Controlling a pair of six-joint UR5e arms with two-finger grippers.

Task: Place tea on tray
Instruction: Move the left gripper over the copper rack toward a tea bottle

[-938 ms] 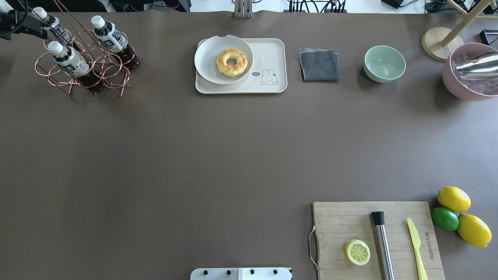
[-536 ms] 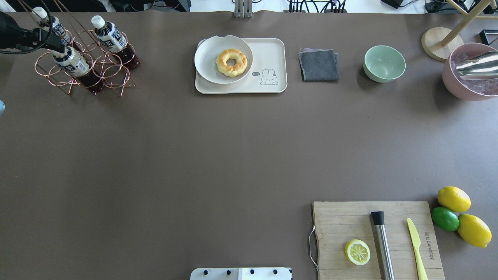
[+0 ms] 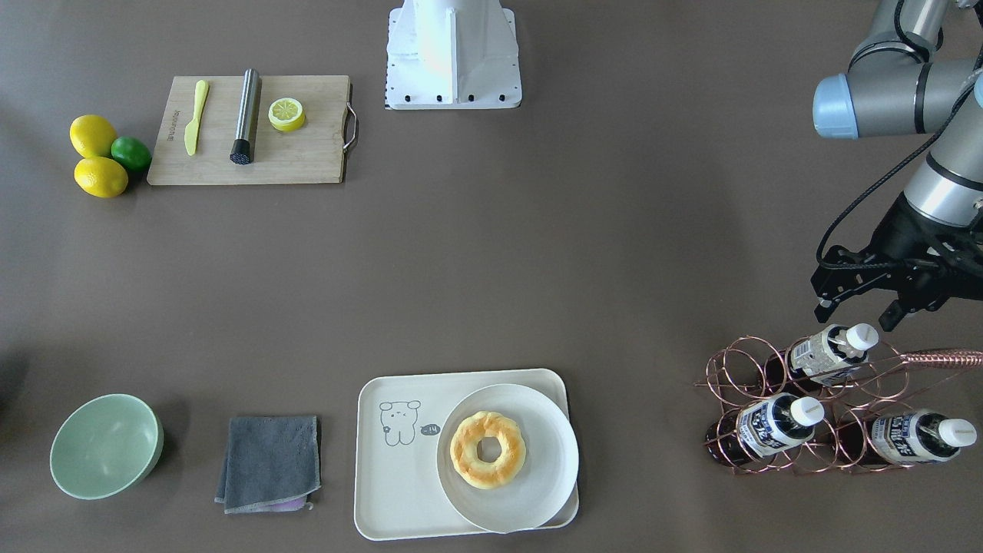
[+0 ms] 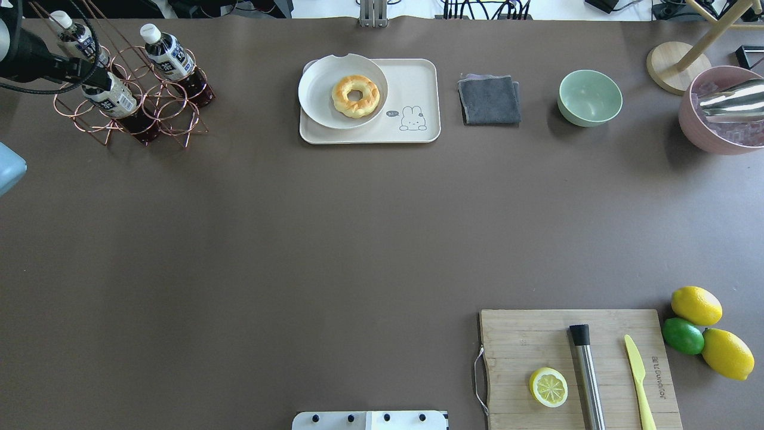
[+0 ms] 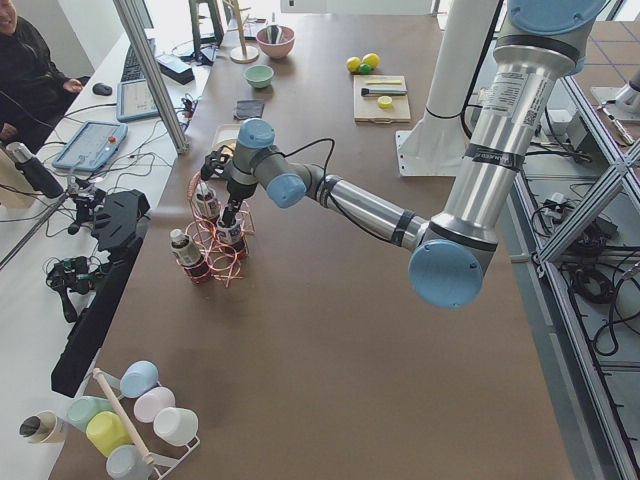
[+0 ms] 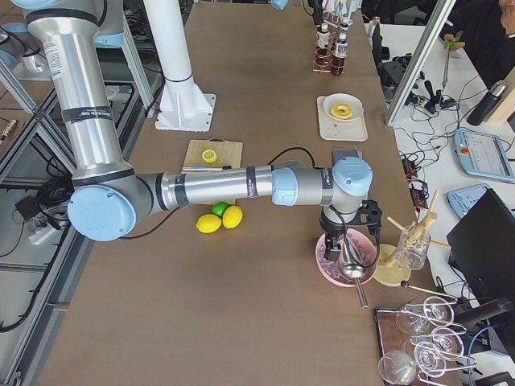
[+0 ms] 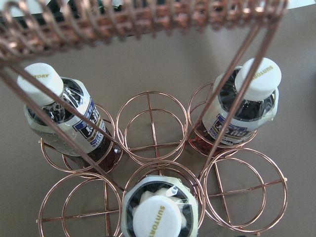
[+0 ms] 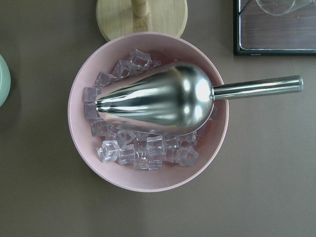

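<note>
Left gripper (image 3: 855, 310), fingers spread and empty, hovers just above a copper wire rack (image 3: 737, 378) holding three bottles. The tea (image 3: 831, 352) leans in the rack's ring nearest the robot, its white cap just below the fingers. The gripper would best descend in line with the bottle, close on the neck clear of the rack's handle wires, and lift along the tilt. The tray (image 3: 393, 491) lies well apart from the rack.

Clearance: copper wire rack (image 3: 728, 378) to tray (image 4: 418, 77)
Rack's coiled handle (image 7: 148, 19) and slanting struts (image 7: 232, 106) cross over two tea bottles (image 7: 81, 126); third bottle (image 7: 158, 219), directly below the wrist camera, is clear from above. Bare table (image 4: 256, 119) runs between rack and tray. Plate (image 4: 319, 98) with doughnut (image 4: 356, 95) fills tray's rack-side half; bear-drawing half free.
</note>
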